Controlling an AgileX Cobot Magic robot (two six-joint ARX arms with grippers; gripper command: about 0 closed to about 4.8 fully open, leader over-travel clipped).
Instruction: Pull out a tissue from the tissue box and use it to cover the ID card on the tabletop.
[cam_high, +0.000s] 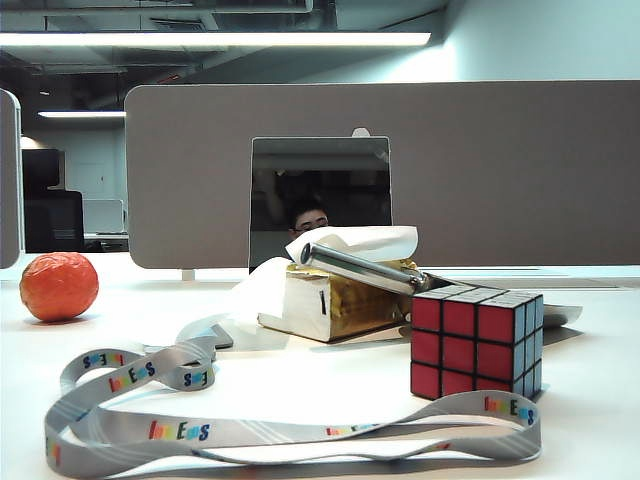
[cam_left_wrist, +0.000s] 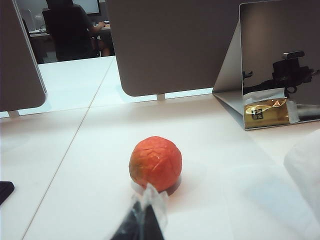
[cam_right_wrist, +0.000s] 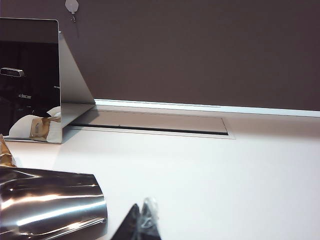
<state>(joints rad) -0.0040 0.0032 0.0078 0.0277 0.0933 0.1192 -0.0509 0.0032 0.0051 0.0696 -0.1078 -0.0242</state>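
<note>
We see the soft white tissue (cam_high: 350, 243) poking up from the gold tissue box (cam_high: 335, 300) mid-desk, so we would pinch its loose top gently, while our left end effector (cam_left_wrist: 145, 220) and right end effector (cam_right_wrist: 142, 225) rest pressed together, holding nothing.

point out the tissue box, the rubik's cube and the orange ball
tissue box (cam_high: 335, 305), exterior view, gold front side
Rubik's cube (cam_high: 460, 345), exterior view, red front face
orange ball (cam_left_wrist: 155, 162), left wrist view, middle of its wrinkled skin
</note>
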